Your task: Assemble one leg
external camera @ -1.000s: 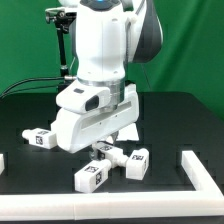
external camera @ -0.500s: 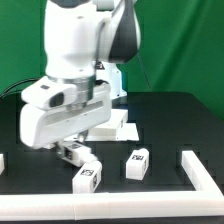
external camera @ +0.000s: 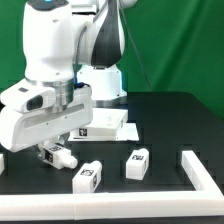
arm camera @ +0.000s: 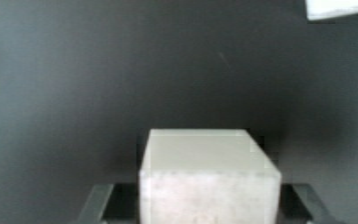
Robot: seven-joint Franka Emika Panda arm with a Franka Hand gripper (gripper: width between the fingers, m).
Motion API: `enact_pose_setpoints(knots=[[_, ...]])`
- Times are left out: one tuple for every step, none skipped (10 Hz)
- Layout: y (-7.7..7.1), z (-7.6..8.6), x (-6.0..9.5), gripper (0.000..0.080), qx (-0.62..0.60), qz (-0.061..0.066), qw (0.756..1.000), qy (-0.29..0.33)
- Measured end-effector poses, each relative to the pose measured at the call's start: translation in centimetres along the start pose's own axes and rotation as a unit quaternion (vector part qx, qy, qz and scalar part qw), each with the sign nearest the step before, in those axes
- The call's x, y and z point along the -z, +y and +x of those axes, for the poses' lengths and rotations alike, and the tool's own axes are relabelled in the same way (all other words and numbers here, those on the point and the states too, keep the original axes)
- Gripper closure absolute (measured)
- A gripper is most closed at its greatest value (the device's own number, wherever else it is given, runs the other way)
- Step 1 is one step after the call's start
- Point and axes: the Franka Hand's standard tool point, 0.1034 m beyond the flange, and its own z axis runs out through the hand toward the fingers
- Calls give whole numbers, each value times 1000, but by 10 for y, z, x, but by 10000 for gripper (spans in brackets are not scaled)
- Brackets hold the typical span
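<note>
Wrist view: leg [arm camera: 208, 168] in the claw [arm camera: 208, 204] is soft-focus, faces just a pale blur, one end cut by the frame edge. Fingers [arm camera: 115, 203] show only as dark slivers, rest out of frame. White obj [arm camera: 343, 8] clipped in a corner, can't tell what.

Exterior view: arm [external camera: 55, 70] runs off the upper edge and hides part of the white panel [external camera: 110, 122] and table [external camera: 170, 115]. White piece [external camera: 2, 159] at lower left is cut by the edge. L-shaped bar [external camera: 200, 168] runs off lower right. Tag [external camera: 88, 179] patterns too small to read.
</note>
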Motion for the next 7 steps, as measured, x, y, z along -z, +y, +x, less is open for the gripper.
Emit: enact_pose_setpoints(knots=[[0,0,0,515,0,0,1000,0],[0,0,0,515,0,0,1000,0],[0,0,0,349,0,0,1000,0],[0,0,0,200,0,0,1000,0],[0,3,4,165,-45,-2,999,3],[-1,10,19,165,-104,-11,994,11],[-5,20,33,153,-149,-12,989,14]])
